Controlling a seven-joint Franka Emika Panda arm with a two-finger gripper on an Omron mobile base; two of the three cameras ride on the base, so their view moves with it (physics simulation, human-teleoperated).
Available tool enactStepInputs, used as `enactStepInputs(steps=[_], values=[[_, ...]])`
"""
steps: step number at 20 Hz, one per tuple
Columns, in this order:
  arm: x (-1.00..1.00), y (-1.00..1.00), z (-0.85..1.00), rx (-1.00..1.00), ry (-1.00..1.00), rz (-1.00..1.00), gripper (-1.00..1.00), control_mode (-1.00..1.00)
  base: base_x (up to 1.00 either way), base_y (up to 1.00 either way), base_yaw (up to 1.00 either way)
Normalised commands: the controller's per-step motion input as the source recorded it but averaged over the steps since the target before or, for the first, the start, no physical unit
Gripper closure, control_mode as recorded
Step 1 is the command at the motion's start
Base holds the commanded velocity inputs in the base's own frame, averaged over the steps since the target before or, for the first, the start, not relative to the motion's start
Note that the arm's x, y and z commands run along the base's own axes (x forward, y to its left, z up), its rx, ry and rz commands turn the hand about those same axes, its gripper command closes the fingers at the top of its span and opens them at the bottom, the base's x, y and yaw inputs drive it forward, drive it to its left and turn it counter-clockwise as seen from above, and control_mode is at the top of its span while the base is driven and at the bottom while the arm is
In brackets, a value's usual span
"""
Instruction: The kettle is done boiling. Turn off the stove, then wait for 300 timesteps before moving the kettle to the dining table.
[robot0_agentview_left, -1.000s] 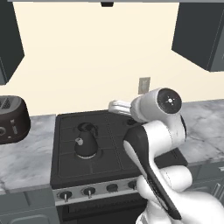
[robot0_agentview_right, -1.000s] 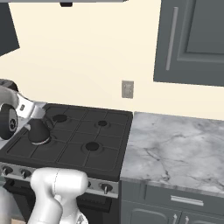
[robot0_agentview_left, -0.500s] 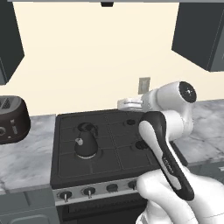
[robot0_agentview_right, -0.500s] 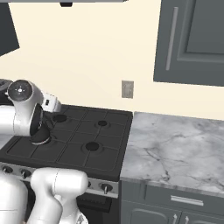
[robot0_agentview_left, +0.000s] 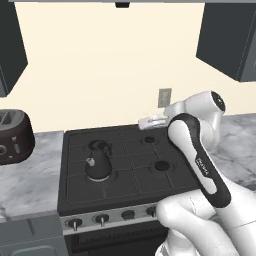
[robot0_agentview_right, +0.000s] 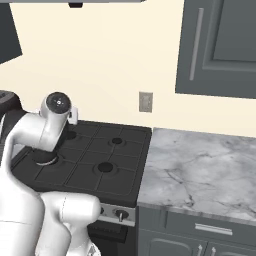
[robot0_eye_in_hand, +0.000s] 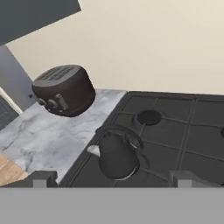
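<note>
1. The toaster (robot0_agentview_left: 14, 136) sat on the counter (robot0_agentview_left: 30, 170) left of the stove (robot0_agentview_left: 125, 165); 1 toaster showed, with its knobs facing forward in the hand view.
2. The kettle (robot0_agentview_left: 98, 160) stood upright on the front-left burner of the stove, spout toward the left, well apart from the gripper (robot0_agentview_left: 150, 120).
3. The gripper hovered above the rear middle of the stove with its jaws spread wide and nothing between them; in the hand view the 2 fingertips (robot0_eye_in_hand: 43, 178) framed the kettle (robot0_eye_in_hand: 117, 156) from above.
4. The step in hand was judged to be turning off the stove. To do it well, the arm needed to drop toward the front strip, line up on the knob (robot0_agentview_left: 75, 223) serving the kettle's burner, and turn it fully without brushing the kettle's handle.
5. Counted: 1 kettle, 1 stove, 1 wall outlet (robot0_agentview_left: 164, 97), and 4 knobs visible in the left base view, others hidden by the arm.
</note>
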Motion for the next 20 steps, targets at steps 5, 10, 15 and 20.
enactStepInputs(steps=[5,10,15,20], values=[[0.2,0.0,-0.24,0.0,0.0,0.29,-1.0,-1.0,0.0,0.0,0.0],[0.18,0.0,-0.25,-0.02,0.0,0.33,-1.0,-1.0,0.0,0.0,0.0],[0.14,0.0,-0.21,-0.04,0.0,0.32,-1.0,-1.0,0.0,0.0,0.0],[0.12,0.0,-0.21,-0.03,0.0,0.31,-1.0,-1.0,0.0,0.0,0.0]])
